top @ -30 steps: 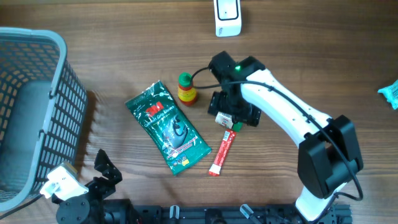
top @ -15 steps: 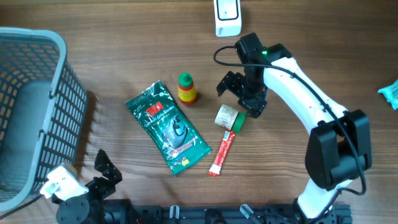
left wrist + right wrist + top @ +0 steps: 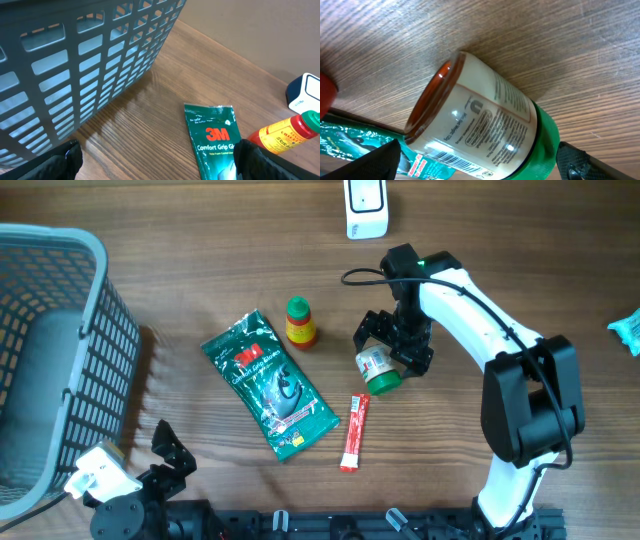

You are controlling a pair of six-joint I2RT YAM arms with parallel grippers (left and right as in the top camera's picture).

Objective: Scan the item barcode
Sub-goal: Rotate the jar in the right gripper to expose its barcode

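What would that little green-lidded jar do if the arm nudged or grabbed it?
The jar lies on its side on the wood, so a nudge would probably roll it. Its body looks hard and glossy, so it is likely stiff, though perhaps slippery to grip.

Basket (image 3: 120, 340) blocks left; open wood btwn it, pouch (image 3: 270, 385).

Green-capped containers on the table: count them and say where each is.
2. A yellow bottle sits just right of the green 3M packet; a jar lies on its side under the open right gripper. The basket could hide more.
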